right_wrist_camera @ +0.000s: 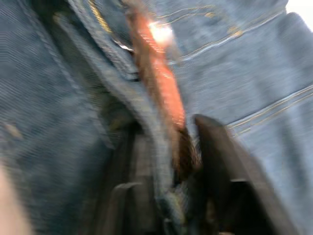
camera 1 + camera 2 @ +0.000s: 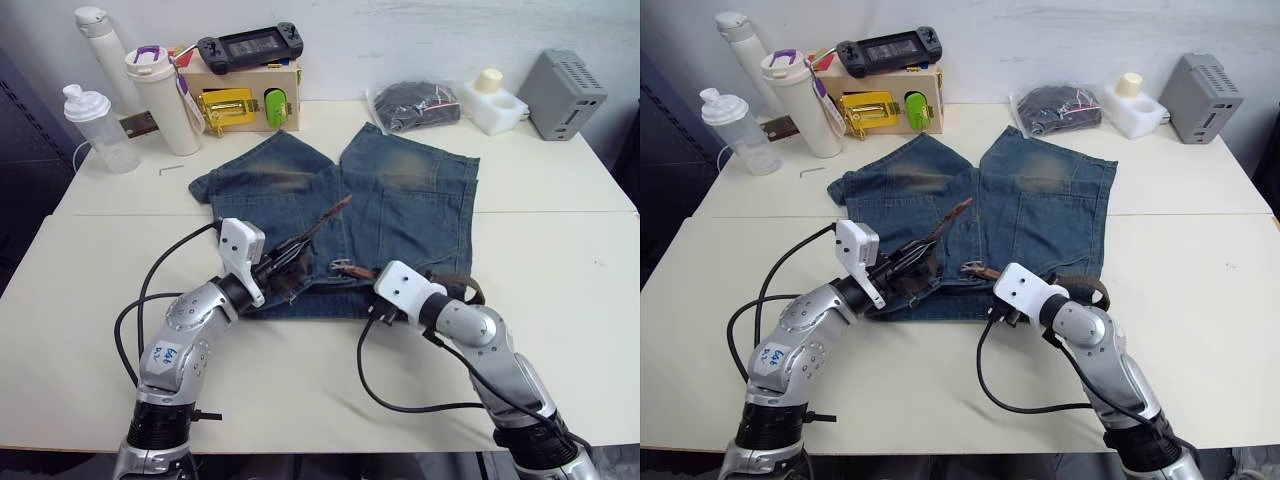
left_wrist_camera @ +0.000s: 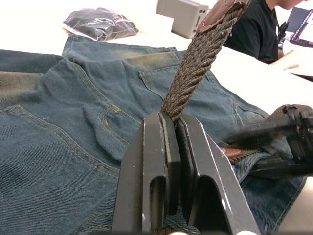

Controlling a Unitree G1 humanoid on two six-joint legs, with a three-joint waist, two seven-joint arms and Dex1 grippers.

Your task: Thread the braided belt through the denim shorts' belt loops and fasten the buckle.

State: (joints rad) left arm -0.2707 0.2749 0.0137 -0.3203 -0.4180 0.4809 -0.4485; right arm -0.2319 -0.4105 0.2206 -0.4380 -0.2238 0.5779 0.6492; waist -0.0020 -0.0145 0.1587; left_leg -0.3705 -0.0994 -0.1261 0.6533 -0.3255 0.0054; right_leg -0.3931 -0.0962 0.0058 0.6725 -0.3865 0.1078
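The denim shorts (image 2: pixel 400 200) lie flat mid-table, waistband toward me and legs pointing away. My left gripper (image 2: pixel 288 260) sits at the waistband's left part, shut on the braided belt (image 3: pixel 195 63). From its fingers (image 3: pixel 156 166) the strap rises slanting to its brown leather tip (image 2: pixel 338 208). The belt's other stretch curls in a dark loop (image 2: pixel 468 288) by my right wrist. My right gripper (image 1: pixel 173 166) is at the middle of the waistband, against a denim fold and a brown piece of the belt (image 1: pixel 159 83). I can make out the buckle but not the belt loops.
Along the back stand two bottles (image 2: pixel 165 95), a clear shaker (image 2: pixel 95 125), a wooden box with a yellow latch (image 2: pixel 245 100) under a game controller (image 2: pixel 250 45), a bagged dark bundle (image 2: pixel 415 105), white foam (image 2: pixel 495 100) and a grey box (image 2: pixel 562 92). A person (image 3: pixel 254 29) sits beyond.
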